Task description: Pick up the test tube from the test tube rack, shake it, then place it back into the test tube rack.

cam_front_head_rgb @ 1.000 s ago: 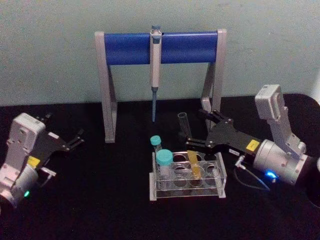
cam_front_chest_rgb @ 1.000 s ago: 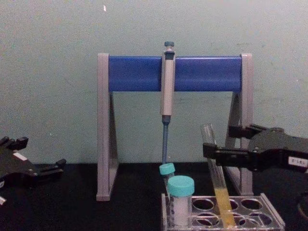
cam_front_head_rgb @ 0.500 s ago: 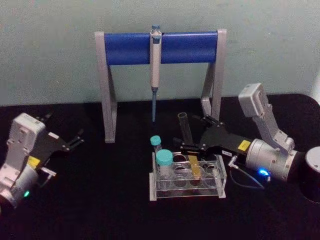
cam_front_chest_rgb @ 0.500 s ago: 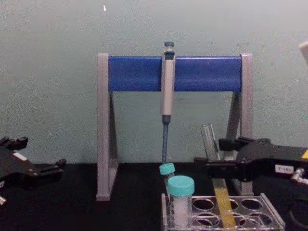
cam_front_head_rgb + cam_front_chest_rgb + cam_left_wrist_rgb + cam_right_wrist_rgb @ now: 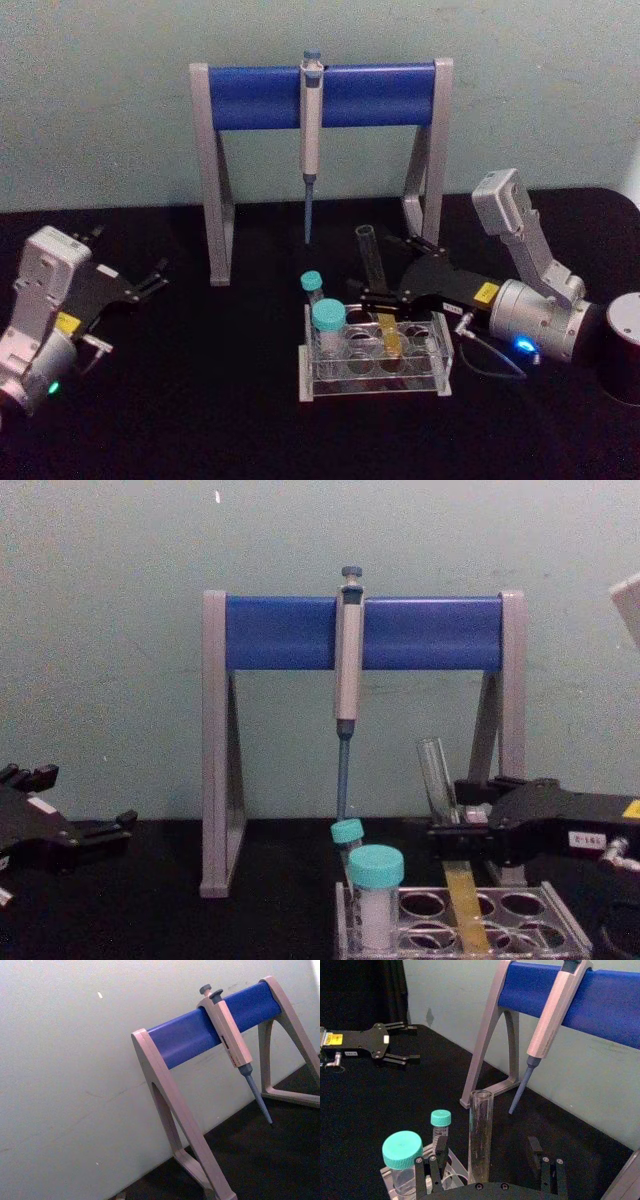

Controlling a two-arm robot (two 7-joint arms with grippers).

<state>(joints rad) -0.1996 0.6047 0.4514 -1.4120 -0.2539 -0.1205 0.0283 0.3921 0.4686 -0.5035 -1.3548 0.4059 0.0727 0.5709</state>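
The test tube [image 5: 370, 255], clear glass with yellow-orange liquid in its lower part, leans slightly in the clear test tube rack [image 5: 370, 385] at the table's middle. My right gripper [image 5: 378, 268] is open, one finger on each side of the tube's bare upper glass just above the rack. In the right wrist view the tube [image 5: 480, 1130] rises between the spread fingers [image 5: 434, 1165] without touching them. The chest view shows the tube [image 5: 437, 780] with the right gripper [image 5: 447, 810] level with its middle. My left gripper [image 5: 130, 255] rests open at the far left.
Two teal-capped tubes [image 5: 327, 315] stand in the rack's left holes. Behind it, a grey-and-blue stand [image 5: 260, 95] holds a hanging pipette [image 5: 311, 130]. A grey cylinder [image 5: 625, 345] sits at the right edge. Bare black tabletop lies between the left gripper and the rack.
My right gripper has moved forward and lower, so its fingers now straddle the tube closer to the rack. The tube, the rack and the left arm have stayed put.
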